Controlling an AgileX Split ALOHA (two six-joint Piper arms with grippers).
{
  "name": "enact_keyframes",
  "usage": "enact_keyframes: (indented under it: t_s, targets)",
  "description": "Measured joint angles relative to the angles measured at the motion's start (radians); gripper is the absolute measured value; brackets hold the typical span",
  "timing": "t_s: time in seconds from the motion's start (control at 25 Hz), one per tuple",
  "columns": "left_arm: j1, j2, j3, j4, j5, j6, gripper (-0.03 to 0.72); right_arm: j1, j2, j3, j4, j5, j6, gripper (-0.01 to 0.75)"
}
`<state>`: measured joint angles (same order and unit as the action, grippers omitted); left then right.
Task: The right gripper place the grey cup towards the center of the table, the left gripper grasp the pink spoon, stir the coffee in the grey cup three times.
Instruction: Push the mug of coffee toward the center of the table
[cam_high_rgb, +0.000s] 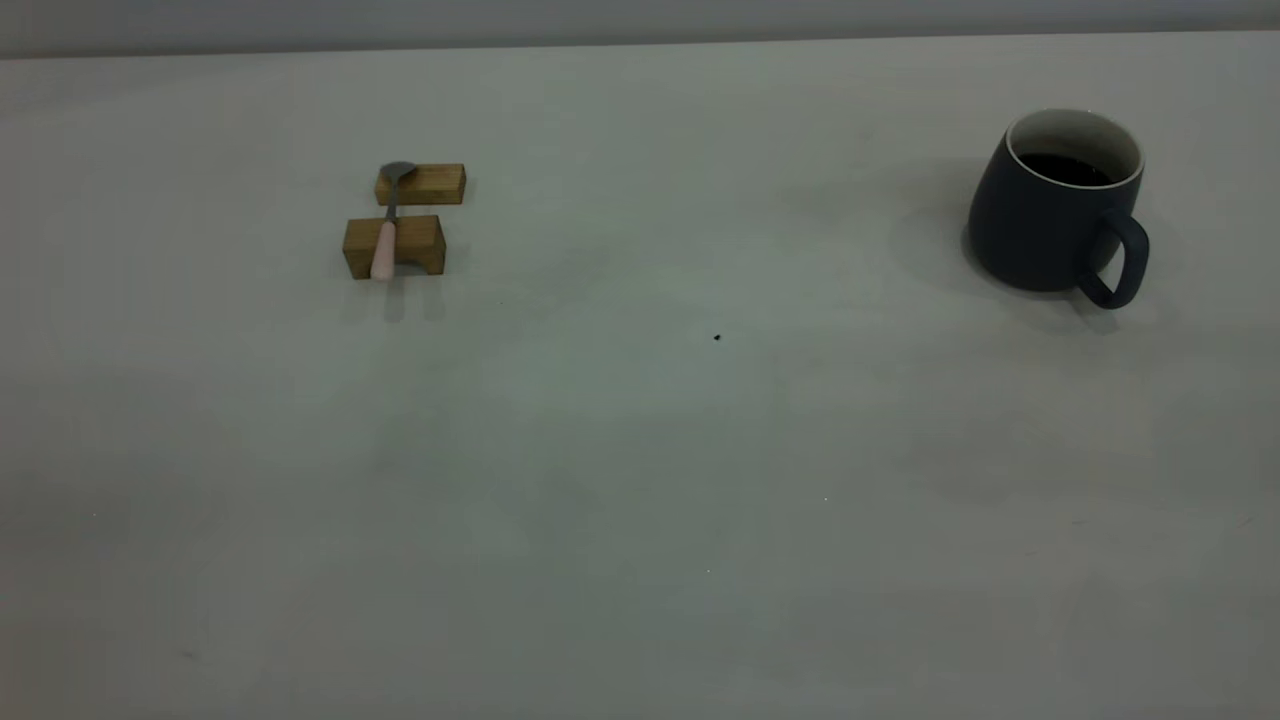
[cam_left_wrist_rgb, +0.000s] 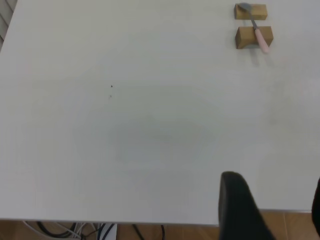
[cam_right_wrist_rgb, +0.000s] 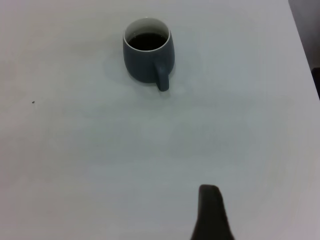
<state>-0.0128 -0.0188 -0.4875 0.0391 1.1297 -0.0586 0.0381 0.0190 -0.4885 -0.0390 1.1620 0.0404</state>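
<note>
- Presently, pink spoon (cam_high_rgb: 386, 226) bridges 2 wooden blocks (cam_high_rgb: 394, 246) at table (cam_high_rgb: 640, 450) left; long axis runs near-to-far, grey bowl on the far block, pink handle end toward the camera.
- Grey cup (cam_high_rgb: 1050, 205) upright, far right, handle toward the near right; coffee (cam_high_rgb: 1066, 168) inside.
- Left gripper (cam_left_wrist_rgb: 272, 210): at the table's edge, well apart from spoon; 2 fingers spread.
- Right gripper (cam_right_wrist_rgb: 212, 212): only 1 finger shows, but it is open; well apart from cup.
</note>
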Motion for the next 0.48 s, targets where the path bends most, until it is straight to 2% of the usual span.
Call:
enact_keyframes:
  t_s: [0.48]
  targets:
    - [0.000, 0.000, 0.000, 0.000, 0.000, 0.000, 0.432, 0.000, 0.002, -0.001, 0.024, -0.004, 0.000, 0.587]
